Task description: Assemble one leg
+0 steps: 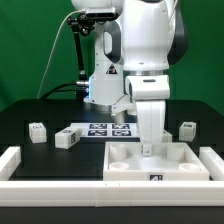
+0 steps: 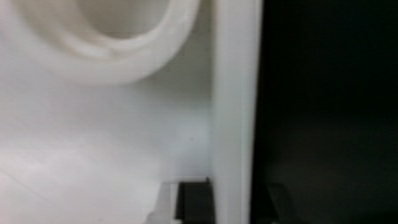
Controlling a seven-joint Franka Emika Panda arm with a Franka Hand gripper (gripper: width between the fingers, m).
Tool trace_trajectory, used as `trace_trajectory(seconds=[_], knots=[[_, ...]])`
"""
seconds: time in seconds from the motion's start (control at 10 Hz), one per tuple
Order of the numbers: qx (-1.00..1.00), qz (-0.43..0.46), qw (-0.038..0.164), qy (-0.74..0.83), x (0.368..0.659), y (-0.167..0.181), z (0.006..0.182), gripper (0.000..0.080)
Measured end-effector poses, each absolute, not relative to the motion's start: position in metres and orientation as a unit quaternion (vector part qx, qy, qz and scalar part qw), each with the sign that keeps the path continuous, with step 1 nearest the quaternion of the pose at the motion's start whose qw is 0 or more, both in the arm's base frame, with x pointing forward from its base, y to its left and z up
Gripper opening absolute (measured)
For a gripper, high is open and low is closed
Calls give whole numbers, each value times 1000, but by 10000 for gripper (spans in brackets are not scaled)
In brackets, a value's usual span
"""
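Observation:
Four legs show in the exterior view, small white blocks on the black table: two at the exterior view's left [image 1: 38,131] [image 1: 66,138] and two at its right [image 1: 187,129], one of them partly hidden behind my gripper. My gripper [image 1: 148,150] is down at the back rim of the large white square tray-like part [image 1: 185,165], near one leg. In the wrist view my gripper [image 2: 231,192] straddles that part's upright rim wall [image 2: 235,90]. One dark finger [image 2: 192,200] is inside and one outside, both against the wall. A round socket [image 2: 107,30] of the part shows close by. No leg shows in the wrist view.
The marker board [image 1: 105,128] lies behind the square part, in front of the robot base. A white U-shaped barrier [image 1: 60,190] runs along the table's front and both sides. Black table [image 2: 338,110] lies just outside the gripped wall.

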State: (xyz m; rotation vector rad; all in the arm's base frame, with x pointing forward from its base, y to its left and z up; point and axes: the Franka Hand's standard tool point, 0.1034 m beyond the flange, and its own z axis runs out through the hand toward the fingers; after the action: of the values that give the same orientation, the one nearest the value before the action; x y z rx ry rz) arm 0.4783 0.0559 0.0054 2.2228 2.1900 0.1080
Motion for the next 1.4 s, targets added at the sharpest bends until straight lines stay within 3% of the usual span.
trace_trajectory(seconds=[0.8, 1.0, 1.1, 1.2, 1.3, 1.4], knots=[[708, 15, 11, 706, 483, 68, 5, 61], [708, 15, 11, 706, 483, 68, 5, 429], [708, 15, 11, 706, 483, 68, 5, 429], [708, 15, 11, 706, 483, 68, 5, 564], [708, 15, 11, 706, 483, 68, 5, 622], [708, 15, 11, 706, 483, 68, 5, 622]])
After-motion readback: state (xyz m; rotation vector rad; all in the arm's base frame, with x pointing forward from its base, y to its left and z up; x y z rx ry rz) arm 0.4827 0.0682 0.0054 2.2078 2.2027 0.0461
